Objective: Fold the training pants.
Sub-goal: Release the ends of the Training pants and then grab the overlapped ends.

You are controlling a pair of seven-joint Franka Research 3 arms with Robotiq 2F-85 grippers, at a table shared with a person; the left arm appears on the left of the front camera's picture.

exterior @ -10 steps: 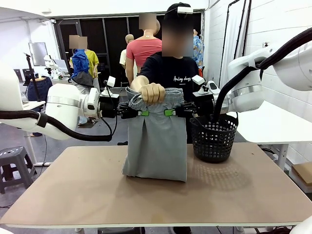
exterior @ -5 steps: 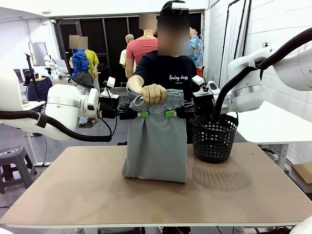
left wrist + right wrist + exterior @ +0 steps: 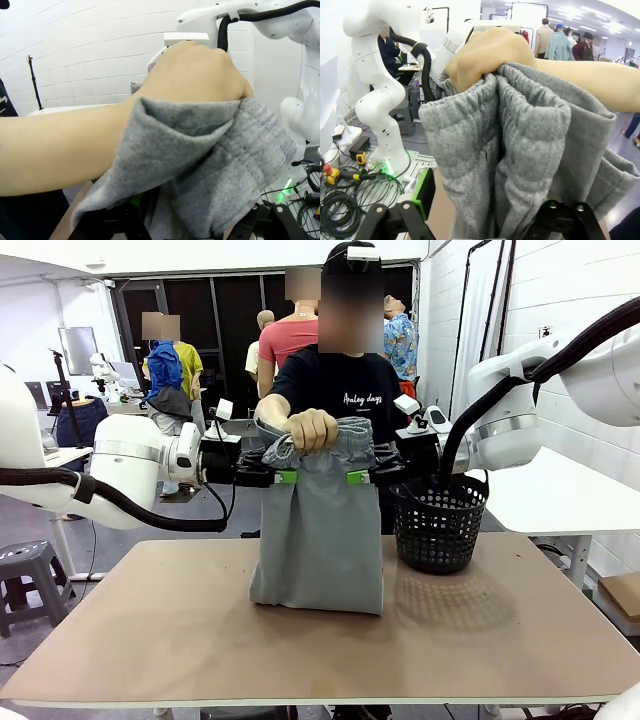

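The worktop (image 3: 150, 620) is a plain tan board on pale legs, bare except for the grey training pants (image 3: 320, 540) and a black mesh basket (image 3: 437, 525) standing at its far right. The pants hang upright over the middle of the far half, with the lower edge straight and flat. The gathered waistband is bunched in the person's hand (image 3: 313, 429), a closed fist gripping it from the far side. The robot's left hand (image 3: 272, 477) sits level with the waistband at the pants' left edge, and its right hand (image 3: 368, 477) mirrors it at the right edge. Green pads show against the cloth on both sides. In each wrist view the black fingers (image 3: 107, 227) (image 3: 395, 220) stand spread wide with grey fabric hanging loosely between them, so both hands look open and neither pinches the cloth. The room is a workshop with a grey floor and a white brick wall on the right. A white table (image 3: 560, 500) stands near that wall, a grey stool (image 3: 25, 575) is on the left, and people stand by a dark doorway at the far end.
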